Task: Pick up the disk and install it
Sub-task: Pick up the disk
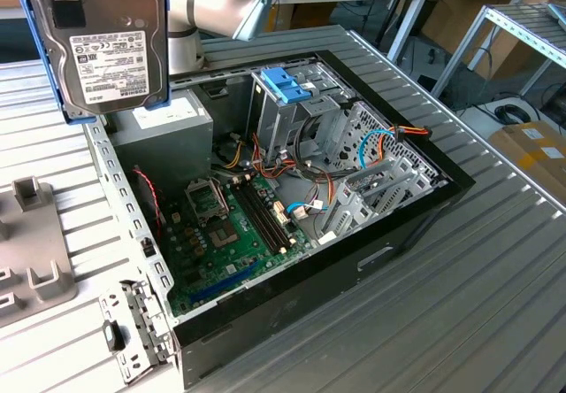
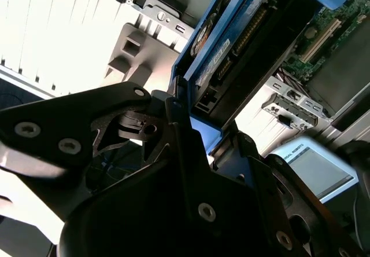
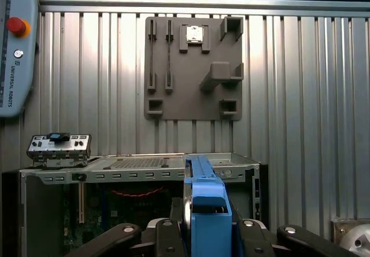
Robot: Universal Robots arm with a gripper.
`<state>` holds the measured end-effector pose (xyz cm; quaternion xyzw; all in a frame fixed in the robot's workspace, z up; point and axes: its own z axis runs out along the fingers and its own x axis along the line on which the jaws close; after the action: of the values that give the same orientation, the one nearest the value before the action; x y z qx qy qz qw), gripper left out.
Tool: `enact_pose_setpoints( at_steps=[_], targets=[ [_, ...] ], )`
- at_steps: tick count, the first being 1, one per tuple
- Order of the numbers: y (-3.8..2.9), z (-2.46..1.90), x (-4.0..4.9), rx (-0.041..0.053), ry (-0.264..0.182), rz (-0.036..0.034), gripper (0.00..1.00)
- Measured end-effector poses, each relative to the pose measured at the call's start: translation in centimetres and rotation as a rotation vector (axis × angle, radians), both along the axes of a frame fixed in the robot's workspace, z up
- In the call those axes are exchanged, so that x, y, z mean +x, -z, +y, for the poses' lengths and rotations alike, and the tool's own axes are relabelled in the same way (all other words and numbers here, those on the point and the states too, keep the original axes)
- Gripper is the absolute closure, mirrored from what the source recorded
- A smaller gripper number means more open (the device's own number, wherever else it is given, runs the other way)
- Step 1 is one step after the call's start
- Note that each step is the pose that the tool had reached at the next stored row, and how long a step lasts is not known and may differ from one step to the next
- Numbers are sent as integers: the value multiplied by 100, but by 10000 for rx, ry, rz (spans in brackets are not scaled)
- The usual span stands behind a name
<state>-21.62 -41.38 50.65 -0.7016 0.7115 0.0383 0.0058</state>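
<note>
Light-blue plastic frames the disk [image 1: 110, 43], its white label facing the exterior view; it hangs upright in the air, raised above the open computer case [image 1: 354, 269] at the exterior view's left. The gripper [image 3: 208, 237] is pinching it, with black fingers [image 3: 166, 235] pressed to either side of the carrier in the first wrist view; below, inside the case, lie the green motherboard [image 1: 230, 225] and an upright metal drive cage [image 1: 292, 123] topped by a blue handle [image 1: 286, 85]; farther off, a grey fixture plate [image 3: 193, 66] rests on the ribbed metal worktop [image 1: 478, 304].
</note>
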Motion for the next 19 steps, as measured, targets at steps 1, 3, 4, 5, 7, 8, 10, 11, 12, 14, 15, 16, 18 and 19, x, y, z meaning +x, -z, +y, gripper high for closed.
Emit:
enact_pose_setpoints(
  at_steps=[1,3,4,5,7,8,10,11,12,14,15,16,18,19],
  targets=[
    [0,0,3,1,1,1,63],
    [0,0,12,0,0,0,63],
    [1,0,18,1,0,0,63],
    [1,0,21,1,0,0,63],
    [1,0,33,1,0,0,63],
    [2,0,38,1,0,0,63],
    [2,0,46,1,0,1,63],
    [2,0,49,1,0,1,63],
    [3,0,54,1,0,0,63],
    [3,0,61,1,0,0,63],
    [3,0,69,0,0,0,63],
    [3,0,72,1,0,0,63],
    [4,0,82,0,0,1,63],
    [4,0,86,1,0,0,63]
  ],
)
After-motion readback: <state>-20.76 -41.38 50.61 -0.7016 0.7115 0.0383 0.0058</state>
